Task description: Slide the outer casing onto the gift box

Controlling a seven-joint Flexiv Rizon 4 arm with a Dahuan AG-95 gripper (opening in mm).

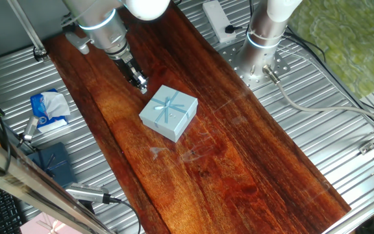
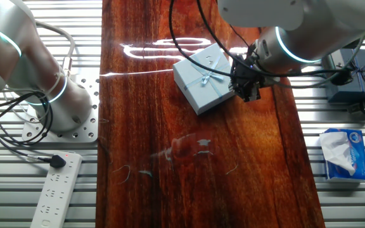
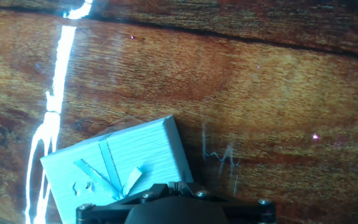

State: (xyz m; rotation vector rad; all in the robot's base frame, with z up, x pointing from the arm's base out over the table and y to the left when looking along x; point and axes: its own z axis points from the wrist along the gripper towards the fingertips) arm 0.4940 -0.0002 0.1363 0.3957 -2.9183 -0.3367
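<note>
The outer casing (image 1: 169, 112), a pale-blue square sleeve with a light-blue ribbon bow across its top, is seen lying flat on the dark wooden worktop (image 1: 239, 162), and the hand (image 1: 139, 83) is poised just beside one of its corners, well above the wood. From the hand, the casing lies ahead and slightly to one side; in the hand view only part of its top and one side wall can be made out, just past the hand's black body. Being square, the casing offers no long axis to speak of; it sits turned at an angle to the worktop's grain, so a corner rather than a flat side is presented to the hand.

The gift box itself cannot be picked out as a separate thing in any view. Whether it already sits inside the casing cannot be told; it is judged likely, since one closed-looking blue box is all that shows.

The fingers appear drawn close together with nothing between them, and are held higher than the casing, not touching its corner.

Only one working arm is at hand; a second arm's base (image 1: 265, 45) stands off the wood, well apart.

The worktop is glossy and smooth, so light cardboard is expected to slide readily, and to swivel if pushed at a corner. Beyond the casing, away from the hand, bare wood is available in plenty. A tissue pack (image 2: 344, 154) lies off the wood, on the ribbed metal, well clear.
</note>
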